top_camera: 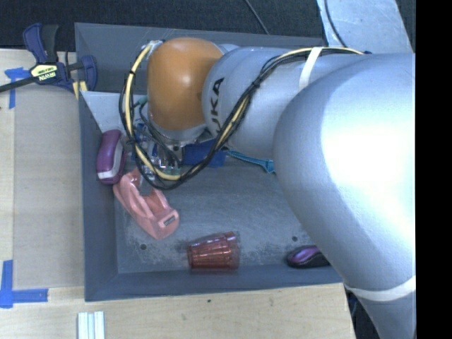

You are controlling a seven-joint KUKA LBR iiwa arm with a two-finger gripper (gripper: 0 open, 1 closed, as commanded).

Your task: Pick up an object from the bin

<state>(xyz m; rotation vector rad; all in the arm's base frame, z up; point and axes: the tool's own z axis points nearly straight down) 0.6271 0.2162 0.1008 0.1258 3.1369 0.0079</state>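
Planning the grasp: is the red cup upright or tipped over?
Tipped over: the red cup lies on its side, ribbed wall facing up.

Surroundings: a pale wood-toned tabletop runs along the left and lower edges, and a dark surface spans the top, under even, diffuse light.

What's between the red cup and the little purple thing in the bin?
Nothing: from the red cup to the purple thing the bin floor is bare, seen in the camera view.
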